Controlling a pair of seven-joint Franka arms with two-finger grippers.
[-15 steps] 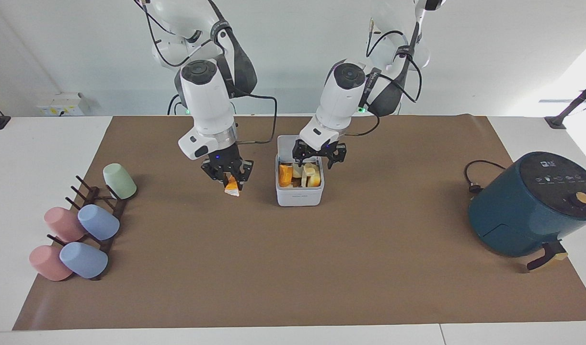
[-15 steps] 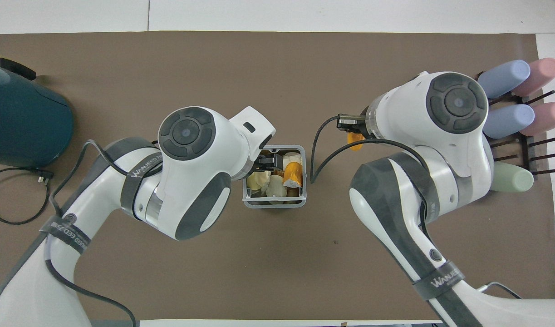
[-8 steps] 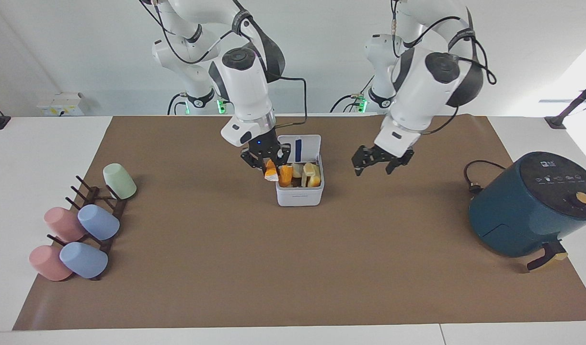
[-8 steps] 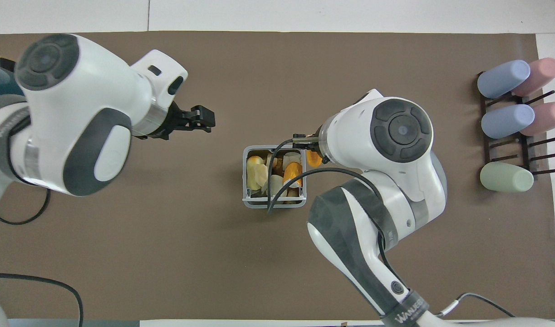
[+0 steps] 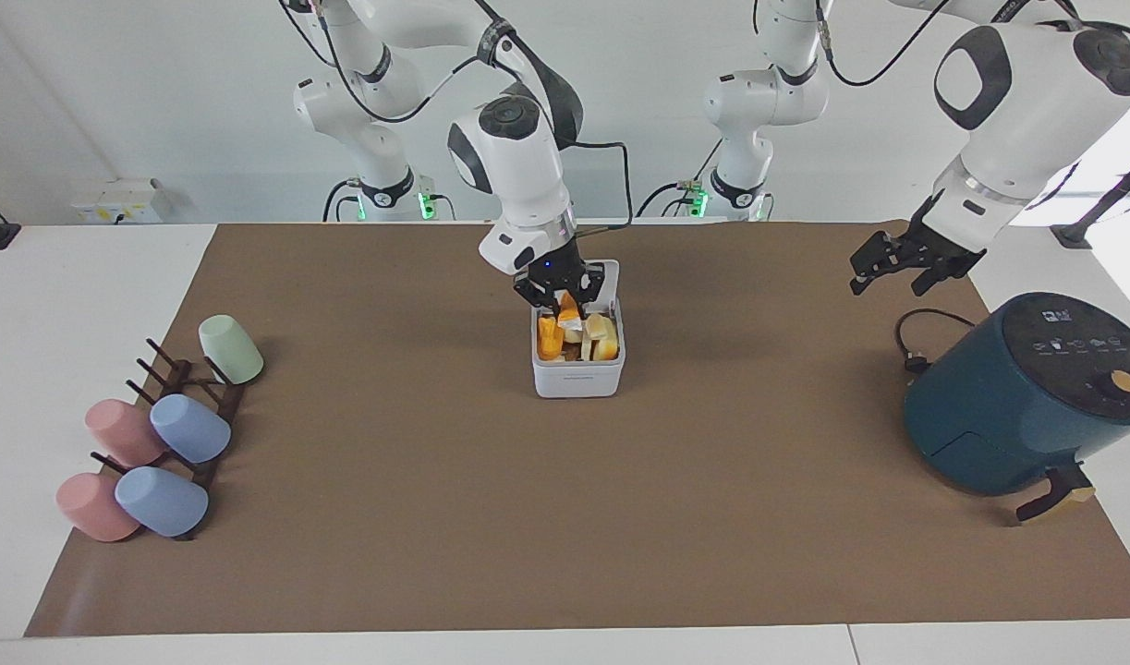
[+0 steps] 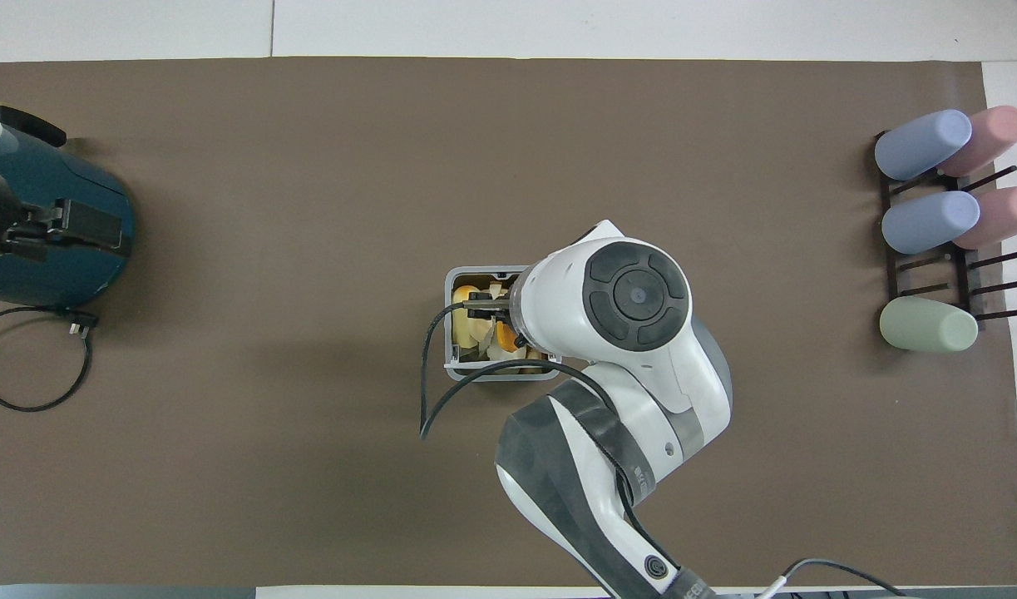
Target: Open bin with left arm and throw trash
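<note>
The white bin (image 5: pixel 578 379) stands mid-table with its lid (image 5: pixel 609 277) up on the side nearer to the robots. Orange and pale yellow trash scraps (image 5: pixel 594 340) lie inside. My right gripper (image 5: pixel 562 288) is over the bin's opening, shut on an orange wedge with a pale end (image 5: pixel 569 311). In the overhead view the right arm covers part of the bin (image 6: pixel 451 333), and the right gripper (image 6: pixel 485 309) is over the scraps. My left gripper (image 5: pixel 886 283) is open and empty, raised high by the air fryer; it also shows in the overhead view (image 6: pixel 92 226).
A dark teal air fryer (image 5: pixel 1026 397) with a black cord (image 5: pixel 916 346) stands at the left arm's end of the table. A rack with several pastel cups (image 5: pixel 158 434) lies at the right arm's end. A brown mat (image 5: pixel 565 517) covers the table.
My right gripper has carried the orange wedge from beside the bin to over its opening. My left gripper has left the bin, risen and swung out toward the air fryer. The lid stays up.
</note>
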